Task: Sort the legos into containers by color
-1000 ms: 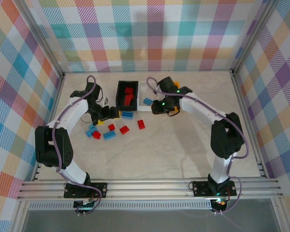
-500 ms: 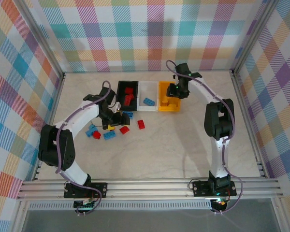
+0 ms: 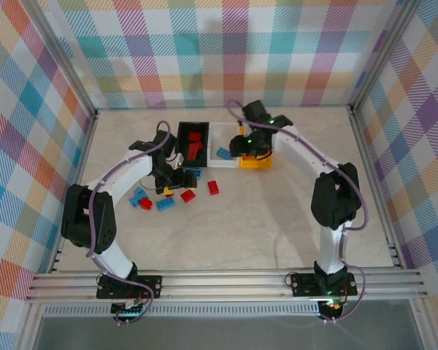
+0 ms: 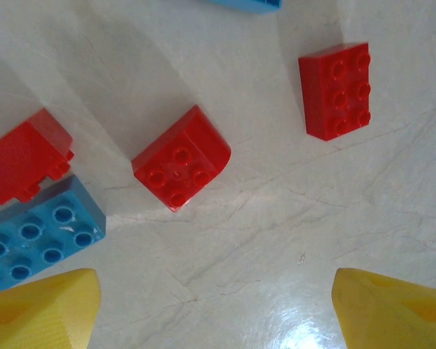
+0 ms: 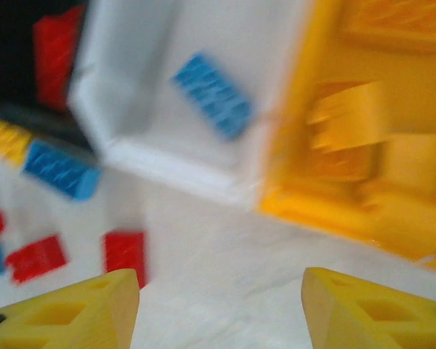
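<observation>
Left end effector (image 4: pixel 214 291) hangs open and empty over a red rounded brick (image 4: pixel 180 166) on the counter (image 4: pixel 276 240), just in front of the black bin (image 3: pixel 178 146). Right end effector (image 5: pixel 219 291), likewise open, hovers right of that bin. The step looks like a red pickup: lower, then close.

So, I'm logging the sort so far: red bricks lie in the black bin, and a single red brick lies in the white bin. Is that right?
Not quite. The white bin holds a blue brick, not a red one. The top external view shows it, and the right wrist view shows the same, though blurred. The red bricks do lie in the black bin, as you say.
</observation>
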